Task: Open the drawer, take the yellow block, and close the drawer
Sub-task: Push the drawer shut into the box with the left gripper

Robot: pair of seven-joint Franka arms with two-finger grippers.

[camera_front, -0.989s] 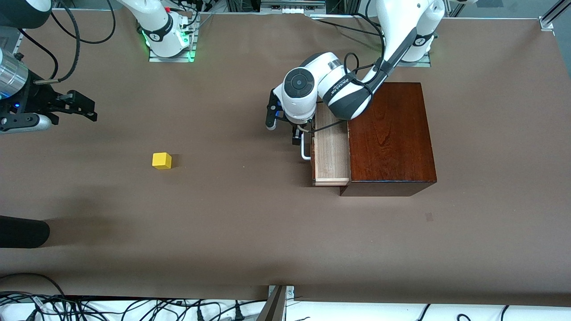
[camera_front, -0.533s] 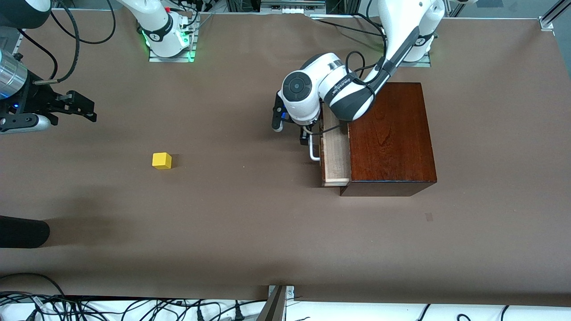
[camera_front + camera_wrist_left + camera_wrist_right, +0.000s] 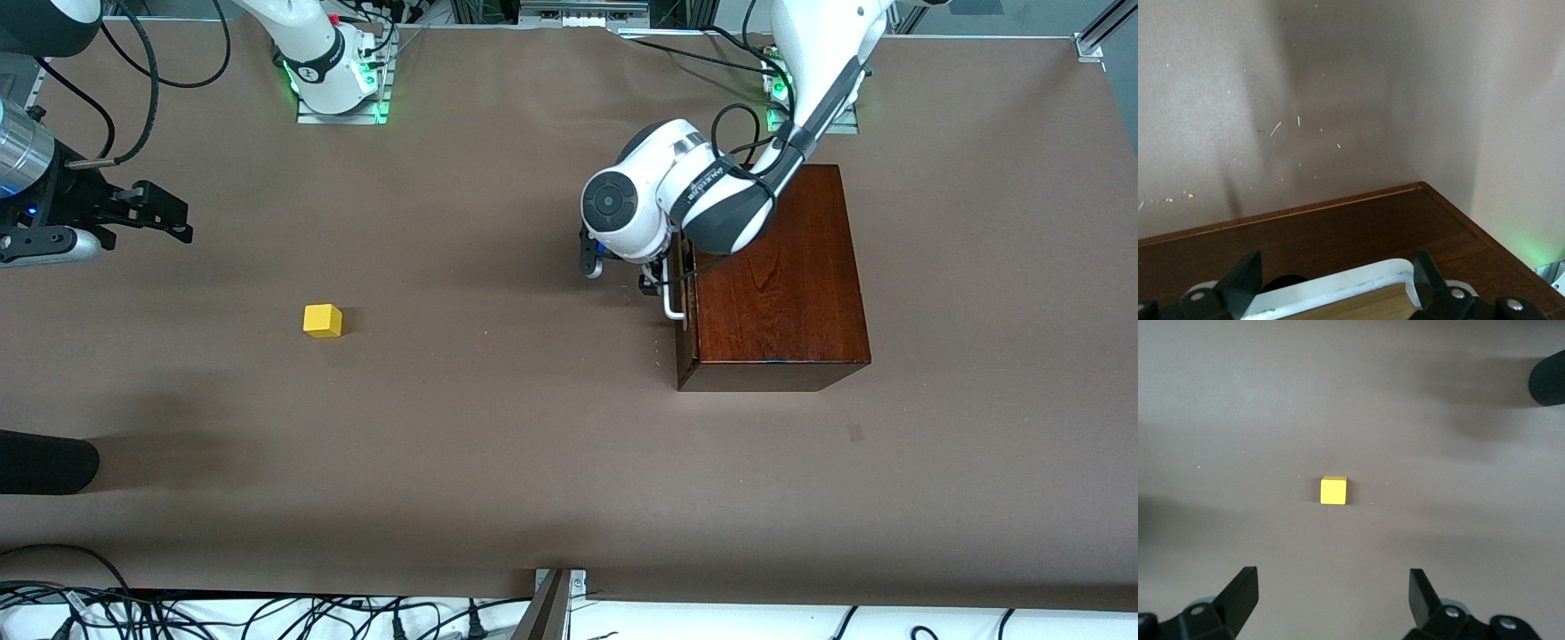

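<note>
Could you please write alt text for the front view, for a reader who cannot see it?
The left gripper is at the white handle of the drawer, which sits shut in the dark wooden box. The yellow block lies on the brown table toward the right arm's end, where the open right gripper waits.

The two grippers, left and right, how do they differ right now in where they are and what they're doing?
The left gripper is down at the drawer's white handle, fingers either side of it; the right gripper hangs over the table at the right arm's end. The left gripper is working the mahogany box, whose drawer is pushed in; the right waits, touching nothing, with the yellow block below it. Both are open.
</note>
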